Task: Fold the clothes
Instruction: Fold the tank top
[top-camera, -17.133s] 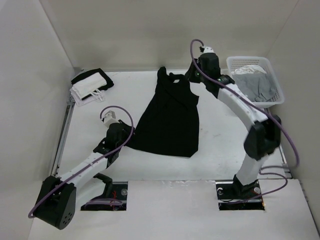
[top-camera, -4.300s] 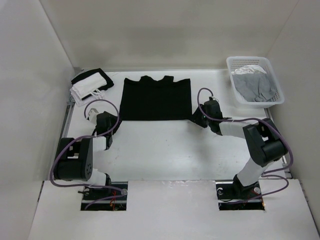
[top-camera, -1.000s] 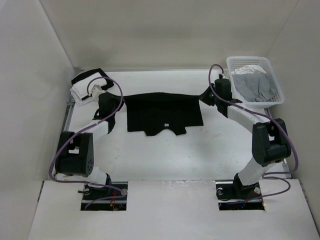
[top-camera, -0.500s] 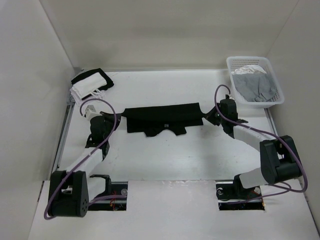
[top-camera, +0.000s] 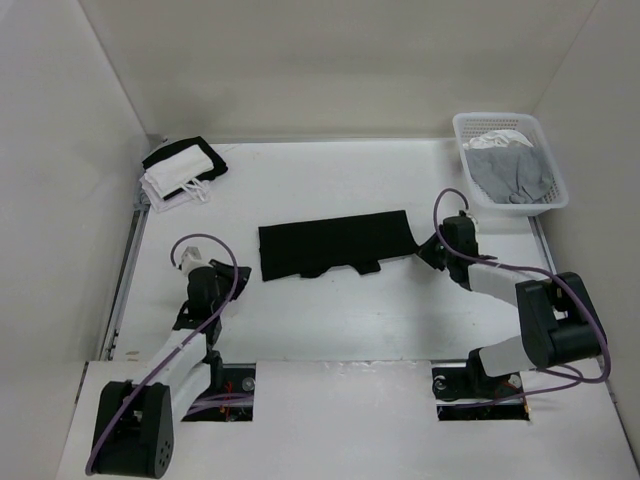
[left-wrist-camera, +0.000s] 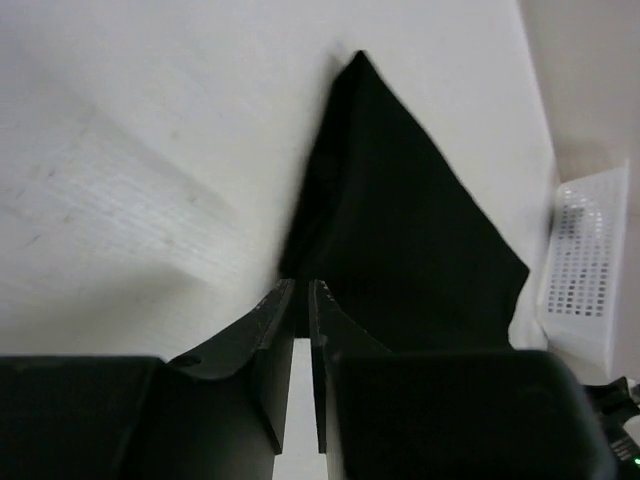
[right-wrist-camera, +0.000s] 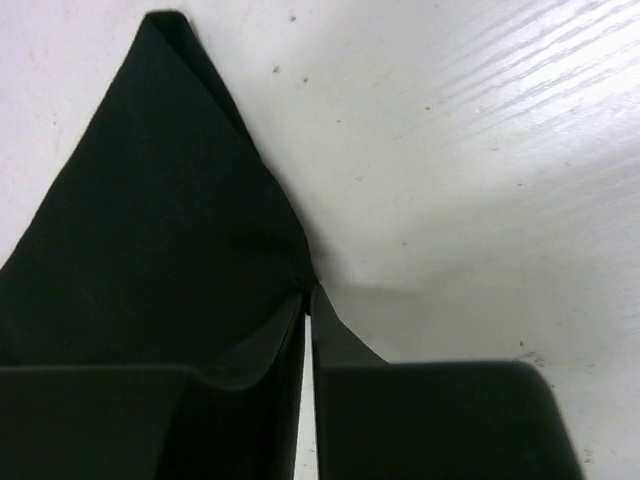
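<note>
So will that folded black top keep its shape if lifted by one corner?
Probably not: the black top lies limp and flat, so it would likely droop and unfold. Strap ends poke out at its near edge, so layers may slip apart. Thin, so probably light.

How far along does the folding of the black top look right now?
Done: the clothes lie folded into a flat band on the table. In hand: a corner of the band; the left gripper sits clear of it, the right gripper at its right edge. Left: probably folding the band shorter, end to end.
</note>
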